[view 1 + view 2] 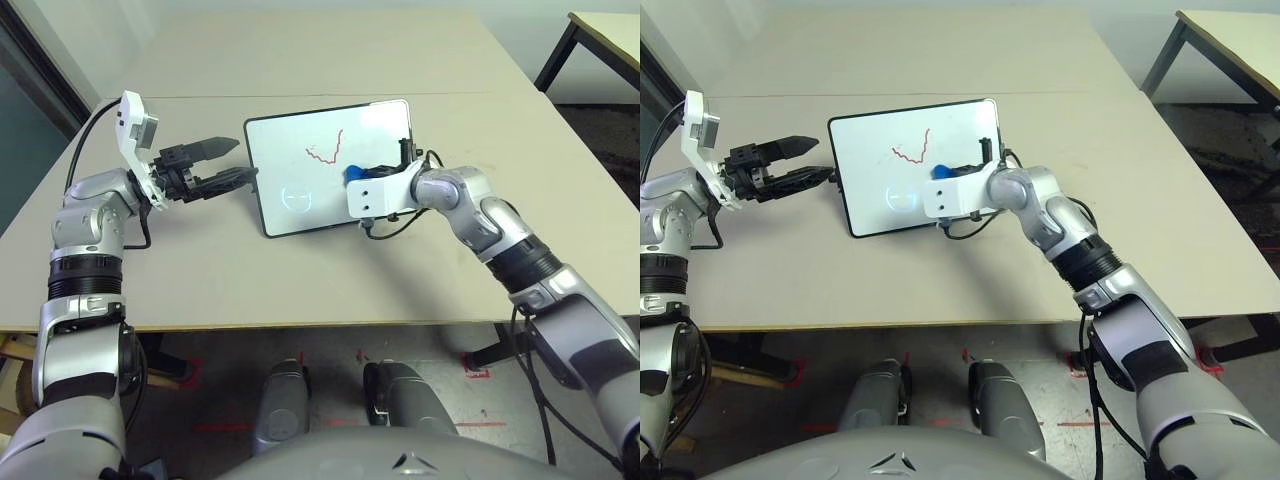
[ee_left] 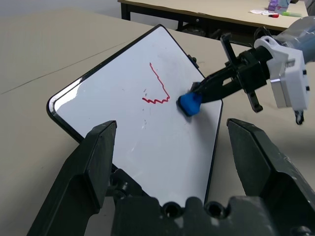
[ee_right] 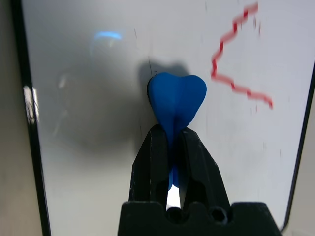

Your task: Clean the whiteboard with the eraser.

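The whiteboard (image 1: 290,160) stands propped up on the table at a steep slant, with a red squiggle (image 1: 325,150) near its middle. My right gripper (image 1: 362,176) is shut on the blue eraser (image 1: 353,175). The eraser's squeezed tip (image 3: 176,96) rests on the board just beside the lower end of the squiggle (image 3: 231,59). My left gripper (image 1: 245,160) stands open at the board's left edge, its fingers (image 2: 98,147) spread beside the middle of that edge with nothing between them. The left wrist view shows the eraser (image 2: 189,104) at the end of the right gripper (image 2: 204,90).
The beige table (image 1: 300,280) has free room all round the board, and a seam runs across it behind the board. A second table (image 1: 605,35) stands off to the far right. A black cable (image 1: 395,225) loops by my right wrist.
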Robot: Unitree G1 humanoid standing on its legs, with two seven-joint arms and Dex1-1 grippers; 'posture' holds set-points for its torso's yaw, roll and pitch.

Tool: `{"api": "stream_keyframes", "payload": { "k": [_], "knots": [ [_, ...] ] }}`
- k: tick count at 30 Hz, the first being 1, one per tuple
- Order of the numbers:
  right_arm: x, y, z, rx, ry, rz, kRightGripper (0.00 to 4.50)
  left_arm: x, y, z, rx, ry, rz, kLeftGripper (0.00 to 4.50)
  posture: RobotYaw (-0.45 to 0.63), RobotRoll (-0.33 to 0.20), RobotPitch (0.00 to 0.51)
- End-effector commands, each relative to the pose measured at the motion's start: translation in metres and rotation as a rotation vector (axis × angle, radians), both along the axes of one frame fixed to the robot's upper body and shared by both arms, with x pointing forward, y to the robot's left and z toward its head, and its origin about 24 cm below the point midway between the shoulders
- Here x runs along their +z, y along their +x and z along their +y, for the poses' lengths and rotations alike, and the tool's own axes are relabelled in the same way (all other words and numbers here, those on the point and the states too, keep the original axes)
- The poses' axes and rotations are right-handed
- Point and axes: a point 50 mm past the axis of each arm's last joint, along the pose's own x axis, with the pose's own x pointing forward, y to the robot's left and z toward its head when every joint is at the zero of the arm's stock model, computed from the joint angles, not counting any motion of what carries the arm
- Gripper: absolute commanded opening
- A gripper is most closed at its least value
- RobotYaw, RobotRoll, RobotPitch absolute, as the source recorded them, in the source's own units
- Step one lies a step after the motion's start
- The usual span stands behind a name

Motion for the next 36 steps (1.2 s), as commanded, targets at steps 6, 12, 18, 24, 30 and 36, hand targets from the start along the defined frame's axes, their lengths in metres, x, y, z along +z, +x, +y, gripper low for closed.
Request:
{"api": "stream_keyframes", "payload": {
  "k": [6, 12, 18, 24, 30, 36],
  "knots": [
    [-0.009, 0.002, -0.009, -0.024, -0.054, 0.026, 0.05, 0.001, -0.001, 0.001, 0.000, 0.018, -0.002, 4.50, 0.25, 0.000, 0.090],
    [-0.009, 0.002, -0.032, -0.062, -0.091, 0.013, 0.05, 0.001, 0.001, -0.001, -0.005, 0.018, 0.000, 4.50, 0.23, 0.000, 0.090],
    [-0.013, -0.005, -0.054, -0.076, -0.142, 0.024, 0.04, 0.000, 0.004, -0.004, -0.013, 0.012, -0.003, 4.50, 0.21, 0.000, 0.089],
    [-0.014, -0.008, -0.077, -0.123, -0.175, 0.031, 0.04, -0.002, 0.004, -0.005, -0.018, 0.009, -0.001, 4.50, 0.20, 0.000, 0.089],
    [0.007, -0.009, -0.069, -0.103, -0.034, 0.025, 0.04, -0.001, 0.005, -0.006, -0.021, 0.009, -0.001, 4.50, 0.20, 0.000, 0.090],
    [0.037, -0.012, -0.055, -0.069, 0.095, 0.018, 0.03, 0.000, 0.005, -0.005, -0.024, 0.017, -0.003, 4.50, 0.21, 0.000, 0.092]
  ]
}}
